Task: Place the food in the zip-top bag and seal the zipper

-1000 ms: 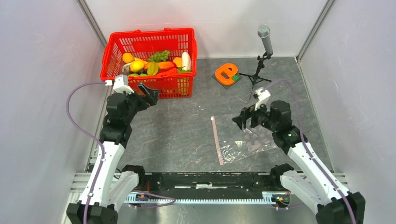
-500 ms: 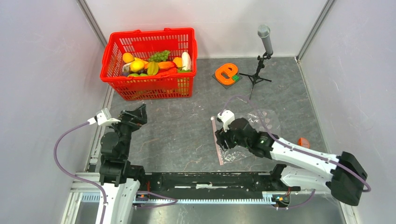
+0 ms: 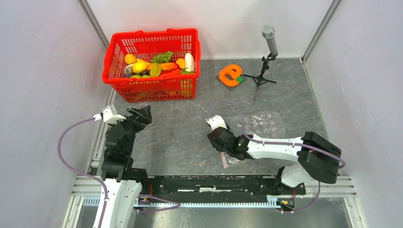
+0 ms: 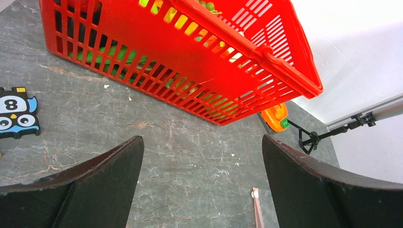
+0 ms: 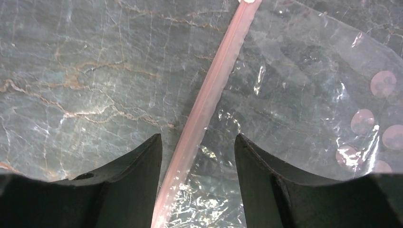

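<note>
right gripper (image 5: 197,138) partly open, straddling zipper (image 5: 215,88) of bag (image 5: 304,95), not clamped on it. left gripper (image 4: 202,139) wide open, empty, just near side of basket (image 4: 199,47).

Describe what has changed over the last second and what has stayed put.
The right claw swung leftward across the zip-top bag, dropped to straddle the zipper and narrowed, gripping nothing yet. The left claw drew back from the basket, open. Basket and food stayed put.

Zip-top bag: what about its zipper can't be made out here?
- Top external: the right arm covers most of the zipper.
- Right wrist: the zipper leaves the bottom edge between the jaws; whether the zip-top bag is sealed is unreadable.
- Left wrist: only the zipper's tip shows, cut by the bottom edge.
</note>
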{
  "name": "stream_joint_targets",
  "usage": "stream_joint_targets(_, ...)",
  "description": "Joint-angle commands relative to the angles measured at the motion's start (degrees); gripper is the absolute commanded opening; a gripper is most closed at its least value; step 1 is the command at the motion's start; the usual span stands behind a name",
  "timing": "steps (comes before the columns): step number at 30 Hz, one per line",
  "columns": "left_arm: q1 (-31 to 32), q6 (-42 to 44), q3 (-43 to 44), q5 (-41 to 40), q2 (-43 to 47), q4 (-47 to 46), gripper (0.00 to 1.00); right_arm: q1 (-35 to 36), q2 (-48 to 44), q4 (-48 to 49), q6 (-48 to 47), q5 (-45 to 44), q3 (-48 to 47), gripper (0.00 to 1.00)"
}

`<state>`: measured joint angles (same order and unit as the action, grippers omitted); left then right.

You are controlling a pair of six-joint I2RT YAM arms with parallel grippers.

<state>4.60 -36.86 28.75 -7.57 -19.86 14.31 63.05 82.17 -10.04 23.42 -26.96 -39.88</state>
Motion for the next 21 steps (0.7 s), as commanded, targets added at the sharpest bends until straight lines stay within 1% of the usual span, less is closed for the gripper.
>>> stream_joint_targets(1, -0.1, 0.37, 2.34, -1.29, -0.57, -0.07, 1.0, 1.85, 1.9, 0.99, 4.57, -6.77, -3.17, 0.62)
stream_joint_targets(3, -0.11, 0.39, 2.4, -1.48, -0.53, 0.06, 1.0, 2.1, 3.15, 0.8, 5.55, -7.65, -3.43, 0.61)
stream_joint_targets(8, -0.08, 0.47, 2.36, -1.72, -0.68, 0.02, 1.0, 2.2, 6.35, -1.33, 7.49, -11.01, -4.51, 0.56)
stream_joint_targets(12, -0.15, -0.04, 2.09, -1.82, -1.21, -0.26, 1.0, 2.17, 7.2, -0.9, 7.55, -11.4, -4.42, 0.48)
stream_joint_targets(15, -0.15, -0.22, 2.01, -1.51, -1.71, -0.43, 1.0, 2.21, 8.28, -1.03, 7.67, -12.08, -4.46, 0.47)
stream_joint_targets(21, -0.15, -0.4, 1.96, -0.97, -2.38, -0.17, 1.0, 2.17, 9.7, -1.45, 8.46, -12.94, -4.37, 0.38)
